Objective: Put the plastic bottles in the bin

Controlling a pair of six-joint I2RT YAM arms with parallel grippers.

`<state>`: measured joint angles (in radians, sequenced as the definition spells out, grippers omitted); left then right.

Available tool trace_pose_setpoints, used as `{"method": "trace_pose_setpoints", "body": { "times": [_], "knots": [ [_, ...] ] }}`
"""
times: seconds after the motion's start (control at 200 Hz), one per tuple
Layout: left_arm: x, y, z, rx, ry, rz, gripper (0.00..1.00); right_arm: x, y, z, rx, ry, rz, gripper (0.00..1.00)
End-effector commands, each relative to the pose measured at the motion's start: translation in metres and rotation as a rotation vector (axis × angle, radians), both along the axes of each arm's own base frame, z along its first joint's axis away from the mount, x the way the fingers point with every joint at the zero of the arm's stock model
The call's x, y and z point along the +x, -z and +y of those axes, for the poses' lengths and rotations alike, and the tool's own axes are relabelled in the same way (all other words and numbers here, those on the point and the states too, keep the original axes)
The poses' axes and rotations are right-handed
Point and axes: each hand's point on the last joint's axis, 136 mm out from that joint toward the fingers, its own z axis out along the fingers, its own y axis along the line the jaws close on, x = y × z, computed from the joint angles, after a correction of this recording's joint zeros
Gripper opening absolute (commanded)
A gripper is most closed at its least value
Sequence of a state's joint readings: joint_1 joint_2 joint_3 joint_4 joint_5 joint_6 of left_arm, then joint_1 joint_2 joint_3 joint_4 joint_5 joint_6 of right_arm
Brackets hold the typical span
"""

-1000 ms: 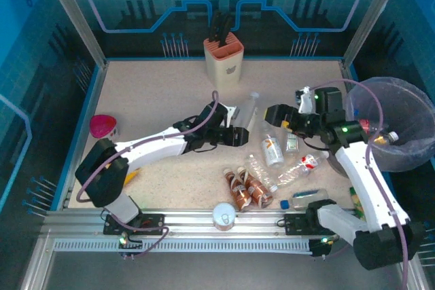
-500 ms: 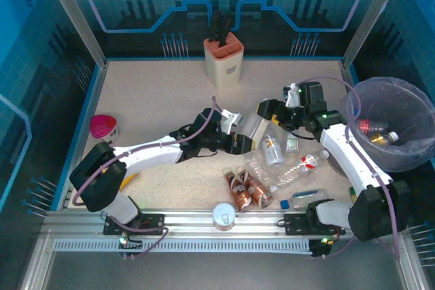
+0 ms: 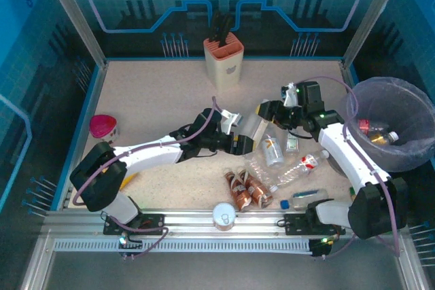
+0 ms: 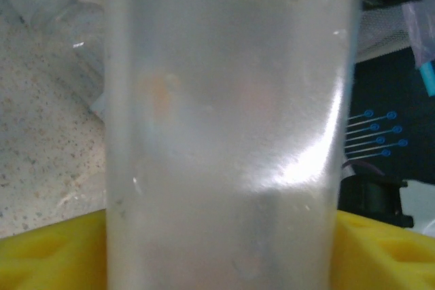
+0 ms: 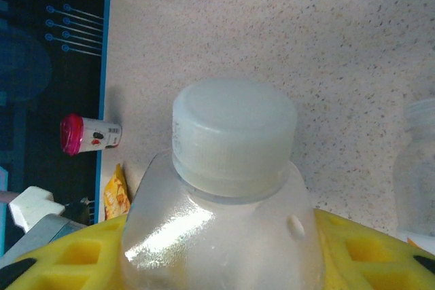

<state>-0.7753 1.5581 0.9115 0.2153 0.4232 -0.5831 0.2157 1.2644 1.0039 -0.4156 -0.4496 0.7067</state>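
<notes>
A frosted clear bottle (image 3: 253, 125) hangs between my two grippers above the table's middle. My left gripper (image 3: 242, 142) is opening around its body; in the left wrist view the bottle (image 4: 224, 100) sits between the yellow pads (image 4: 47, 256). My right gripper (image 3: 266, 110) is shut on its shoulder just under the white cap (image 5: 233, 134). Loose on the table lie clear labelled bottles (image 3: 272, 151), a red-labelled one (image 3: 304, 165) and brown ones (image 3: 245, 188). The bin (image 3: 401, 100) with its pale bag stands at the right, and two bottles (image 3: 372, 128) lie inside it.
A beige knife block (image 3: 223, 56) stands at the back centre. A silver can (image 3: 223, 215) sits by the front rail. A pink-lidded cup (image 3: 103, 125) and a yellow packet (image 3: 131, 176) lie at the left, and the same cup (image 5: 88, 134) shows from the right wrist.
My left gripper carried the clear bottle to the right and tipped it. My right gripper came left from the bin side and closed on the bottle's cap end.
</notes>
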Motion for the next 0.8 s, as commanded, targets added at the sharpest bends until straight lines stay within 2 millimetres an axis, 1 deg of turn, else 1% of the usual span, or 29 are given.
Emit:
{"method": "trace_pose_setpoints", "body": {
  "times": [0.0, 0.04, 0.105, 0.155, 0.24, 0.285, 0.365, 0.37, 0.375, 0.43, 0.47, 0.535, 0.575, 0.655, 0.73, 0.74, 0.76, 0.795],
  "knots": [
    [0.0, -0.026, -0.002, -0.048, 0.009, -0.085, 0.94, 0.007, -0.029, -0.003, -0.035, -0.009, -0.101, 0.33],
    [-0.001, -0.028, 0.0, -0.046, 0.004, -0.093, 0.99, 0.01, -0.039, -0.009, -0.056, 0.0, -0.127, 0.32],
    [-0.003, -0.032, 0.004, -0.039, -0.007, -0.1, 0.99, 0.013, -0.058, -0.023, -0.099, 0.025, -0.175, 0.3],
    [-0.004, -0.033, 0.009, -0.029, -0.018, -0.11, 0.99, 0.014, -0.078, -0.037, -0.136, 0.056, -0.223, 0.29],
    [-0.007, -0.033, 0.019, -0.008, -0.035, -0.121, 0.99, 0.012, -0.115, -0.071, -0.234, 0.145, -0.306, 0.29],
    [-0.009, -0.032, 0.023, 0.006, -0.038, -0.123, 0.99, 0.009, -0.134, -0.094, -0.303, 0.214, -0.351, 0.29],
    [-0.012, -0.027, 0.029, 0.03, -0.043, -0.118, 0.99, -0.003, -0.174, -0.137, -0.417, 0.35, -0.439, 0.27],
    [-0.012, -0.027, 0.029, 0.031, -0.045, -0.118, 0.99, -0.003, -0.173, -0.14, -0.425, 0.358, -0.437, 0.27],
    [-0.013, -0.026, 0.029, 0.033, -0.044, -0.119, 0.99, -0.005, -0.178, -0.142, -0.43, 0.367, -0.447, 0.27],
    [-0.013, -0.024, 0.032, 0.043, -0.049, -0.115, 0.99, -0.017, -0.204, -0.171, -0.488, 0.467, -0.499, 0.25],
    [-0.014, -0.021, 0.033, 0.049, -0.05, -0.111, 0.99, -0.027, -0.224, -0.189, -0.524, 0.532, -0.538, 0.25],
    [-0.014, -0.02, 0.033, 0.05, -0.052, -0.104, 0.99, -0.044, -0.25, -0.215, -0.578, 0.624, -0.568, 0.24],
    [-0.013, -0.02, 0.033, 0.05, -0.056, -0.1, 0.99, -0.053, -0.262, -0.23, -0.611, 0.676, -0.563, 0.24],
    [-0.011, -0.018, 0.034, 0.056, -0.075, -0.085, 0.99, -0.068, -0.275, -0.257, -0.69, 0.765, -0.54, 0.24],
    [-0.008, -0.016, 0.037, 0.073, -0.107, -0.058, 0.99, -0.081, -0.28, -0.28, -0.744, 0.848, -0.521, 0.23],
    [-0.008, -0.014, 0.038, 0.077, -0.112, -0.052, 0.99, -0.081, -0.28, -0.281, -0.746, 0.851, -0.518, 0.23],
    [-0.008, -0.014, 0.039, 0.085, -0.12, -0.04, 0.99, -0.086, -0.28, -0.291, -0.759, 0.89, -0.504, 0.22],
    [-0.007, -0.013, 0.041, 0.1, -0.14, -0.019, 0.99, -0.09, -0.278, -0.301, -0.77, 0.924, -0.485, 0.21]
  ]
}}
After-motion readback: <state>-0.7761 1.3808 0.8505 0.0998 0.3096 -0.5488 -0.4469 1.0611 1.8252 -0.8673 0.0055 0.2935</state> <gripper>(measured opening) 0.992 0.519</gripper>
